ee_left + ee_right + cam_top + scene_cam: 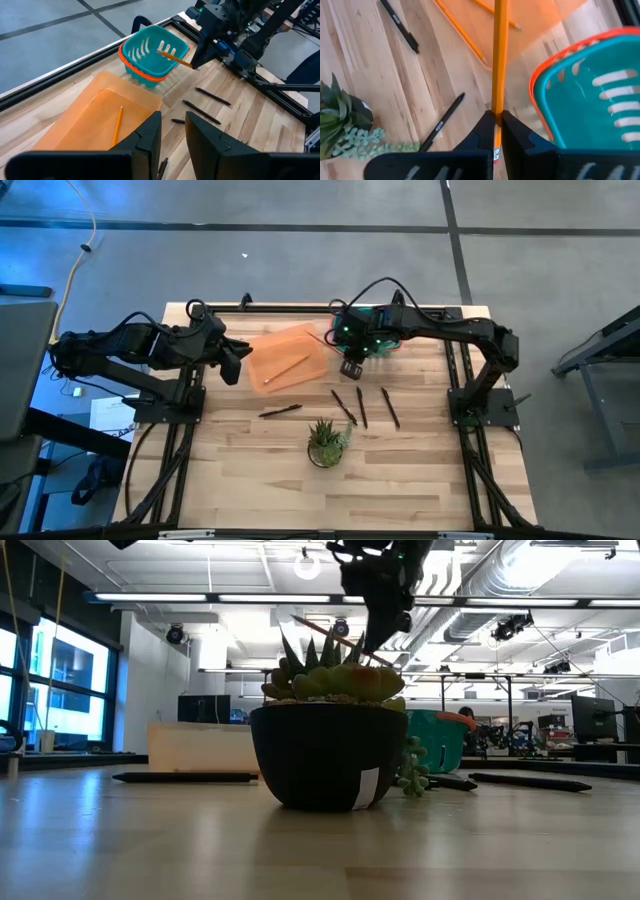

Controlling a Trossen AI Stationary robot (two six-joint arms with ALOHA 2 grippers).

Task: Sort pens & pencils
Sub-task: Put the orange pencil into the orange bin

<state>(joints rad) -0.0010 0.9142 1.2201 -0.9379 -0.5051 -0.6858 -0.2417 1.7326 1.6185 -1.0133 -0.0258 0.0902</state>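
From above, the right gripper [351, 367] hangs over the table's [250, 480] back half, just beside the orange tray's [262, 352] right edge and near the teal basket [378, 330]. One pencil [286, 369] lies in the tray. Three pens [361, 407] lie on bare wood right of centre, and a fourth pen [280, 411] lies left of them, nearer the tray. A plant [327, 443] stands toward the front edge. The left gripper [236, 360] waits at the tray's left edge.

At table height, the plant's pot [320, 755] fills the middle; pens [185, 777] lie flat behind it on both sides. The right gripper [385, 615] is raised above the plant with a pencil [335, 638] slanting from it.

From the left wrist, that gripper's fingers [150, 137] stand apart with nothing between them, above the tray [95, 107], where a pencil [118, 123] lies. Beyond, the right gripper [196, 62] holds a pencil [175, 58] out over the basket's [150, 50] rim.

From the right wrist, the fingers [485, 132] pinch a pencil [499, 55]. Another pencil [462, 32] lies in the tray, a pen [441, 122] near the plant [342, 117].
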